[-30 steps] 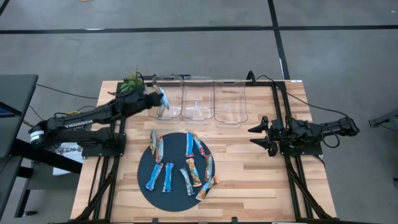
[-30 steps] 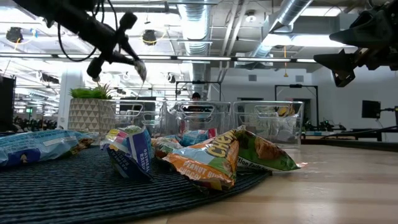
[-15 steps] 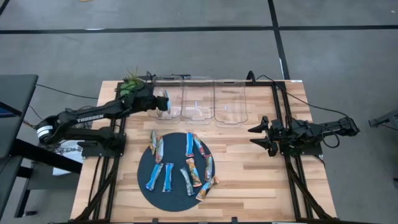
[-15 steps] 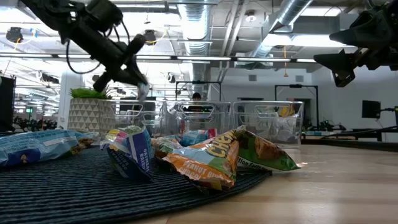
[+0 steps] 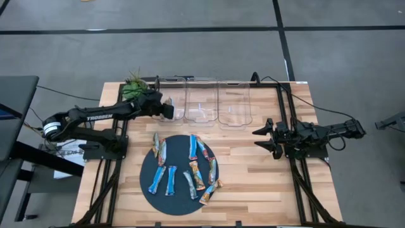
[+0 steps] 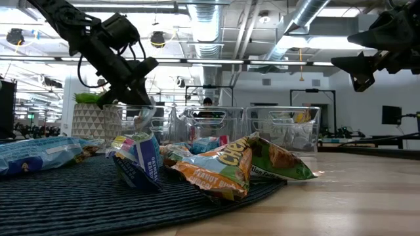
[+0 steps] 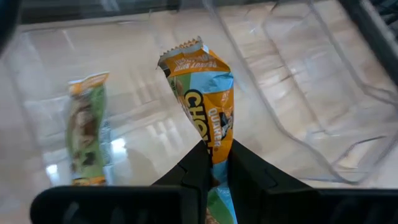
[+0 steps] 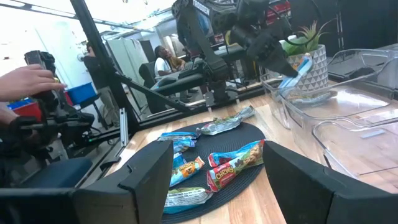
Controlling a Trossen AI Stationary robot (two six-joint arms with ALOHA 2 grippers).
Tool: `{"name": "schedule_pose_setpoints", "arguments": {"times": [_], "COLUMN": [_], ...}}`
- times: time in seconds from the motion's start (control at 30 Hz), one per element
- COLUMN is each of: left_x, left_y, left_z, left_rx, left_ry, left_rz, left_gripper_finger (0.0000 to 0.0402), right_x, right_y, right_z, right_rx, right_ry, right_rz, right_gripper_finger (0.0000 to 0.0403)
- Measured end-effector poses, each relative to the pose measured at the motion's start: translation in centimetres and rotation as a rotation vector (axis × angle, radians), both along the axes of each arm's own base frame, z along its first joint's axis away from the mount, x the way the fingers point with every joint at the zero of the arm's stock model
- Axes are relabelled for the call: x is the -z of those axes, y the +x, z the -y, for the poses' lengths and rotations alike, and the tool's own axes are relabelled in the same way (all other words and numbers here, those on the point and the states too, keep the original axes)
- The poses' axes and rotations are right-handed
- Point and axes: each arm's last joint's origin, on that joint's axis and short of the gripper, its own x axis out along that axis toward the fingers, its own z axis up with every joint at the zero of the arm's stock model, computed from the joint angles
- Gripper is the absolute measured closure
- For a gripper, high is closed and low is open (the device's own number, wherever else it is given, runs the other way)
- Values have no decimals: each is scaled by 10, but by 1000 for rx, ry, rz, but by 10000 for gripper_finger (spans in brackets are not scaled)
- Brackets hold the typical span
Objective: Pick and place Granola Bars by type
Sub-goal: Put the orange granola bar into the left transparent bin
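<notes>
Several granola bars (image 5: pixel 190 168) in blue, orange and green wrappers lie on a dark round mat (image 5: pixel 147 171) at the table's near middle. Three clear bins (image 5: pixel 201 101) stand in a row at the far side. My left gripper (image 5: pixel 166 107) hangs over the leftmost bin (image 5: pixel 176 115), shut on a blue and orange granola bar (image 7: pixel 205 106). A green and orange bar (image 7: pixel 84 130) lies flat on that bin's floor. My right gripper (image 5: pixel 261 138) waits open at the table's right, touching nothing. My left gripper pinches the blue and orange bar between its two fingers (image 7: pixel 245 171), across the wrapper's middle (image 7: pixel 214 146). It comes slanting down from the table's left. The bar runs on ahead of the fingers, its crimped free end (image 7: pixel 180 56) lifted inside the bin's mouth.
A potted plant (image 5: pixel 133 85) stands at the far left corner beside the leftmost bin. The middle bin and right bin (image 5: pixel 234 101) hold no bars that I can see. Bare wood (image 5: pixel 247 177) lies right of the mat. People sit in the room beyond the table (image 8: pixel 165 59).
My left gripper has sunk toward the leftmost bin and rolled about its own line, staying shut. The blue and orange bar has gone down with it, from above the bin's rim to within its mouth. The right arm has kept still.
</notes>
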Motion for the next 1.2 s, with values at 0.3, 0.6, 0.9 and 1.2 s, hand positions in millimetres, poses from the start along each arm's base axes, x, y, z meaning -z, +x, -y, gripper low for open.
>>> {"name": "schedule_pose_setpoints", "arguments": {"times": [0.3,0.6,0.9,1.2], "left_x": [3,-9,-50,-91], "left_y": [-2,4,14,34], "left_z": [1,0,15,61], "left_rx": [-5,44,145,324], "left_ry": [-10,17,67,13], "left_rz": [-41,103,283,332], "left_gripper_finger": [300,267,269,269], "right_x": [0,0,0,0], "right_y": [0,0,0,0], "right_z": [0,0,0,0], "right_rx": [0,0,0,0], "right_ry": [0,0,0,0], "right_rz": [0,0,0,0], "right_gripper_finger": [159,159,159,159]}}
